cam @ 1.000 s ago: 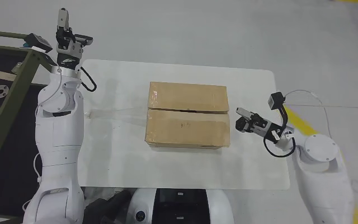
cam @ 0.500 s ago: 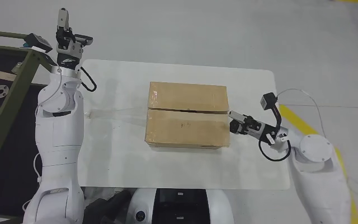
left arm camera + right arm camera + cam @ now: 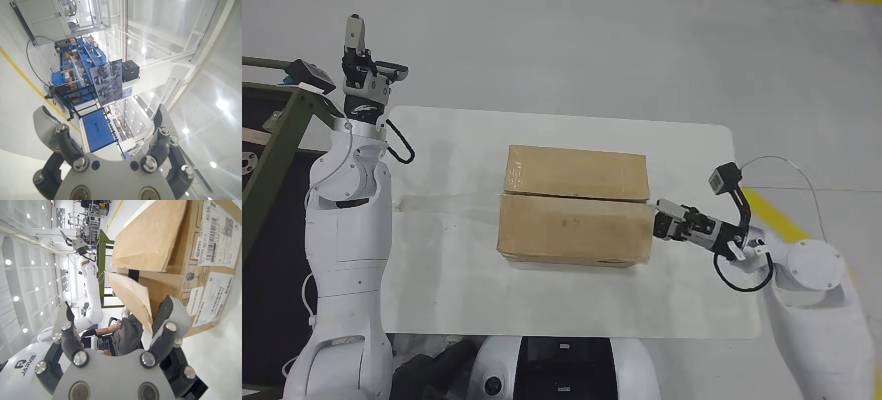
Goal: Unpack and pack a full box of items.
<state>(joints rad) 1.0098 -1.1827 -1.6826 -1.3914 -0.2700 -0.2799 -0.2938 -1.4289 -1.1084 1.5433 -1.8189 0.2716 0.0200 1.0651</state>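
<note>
The box (image 3: 575, 215) is sitting in the middle of the table (image 3: 452, 290), its long sides running along the near and far edges and its labels (image 3: 213, 234) facing the right edge. Its 2 top flaps are no longer lying flat: the near flap (image 3: 132, 294) is standing ajar, with a dark gap showing beneath it, while the far flap (image 3: 577, 172) is lying lower.

The right gripper (image 3: 115, 306) is working at the box's right end, fingers spread wide and holding nothing. The near flap's corner is lying between them, touching the pad (image 3: 163, 311) of the finger nearer the box.

The step in hand appears to be opening the near flap. Doing it well probably means keeping that finger under the corner and swinging it up and over toward the near edge, following the flap's hinge, rather than pushing sideways and sliding the box. Pinching the cardboard would give a surer hold if the corner starts slipping off.

The left gripper (image 3: 102, 115) is hanging high beyond the far left corner, fingers spread and empty, well apart from the box.
</note>
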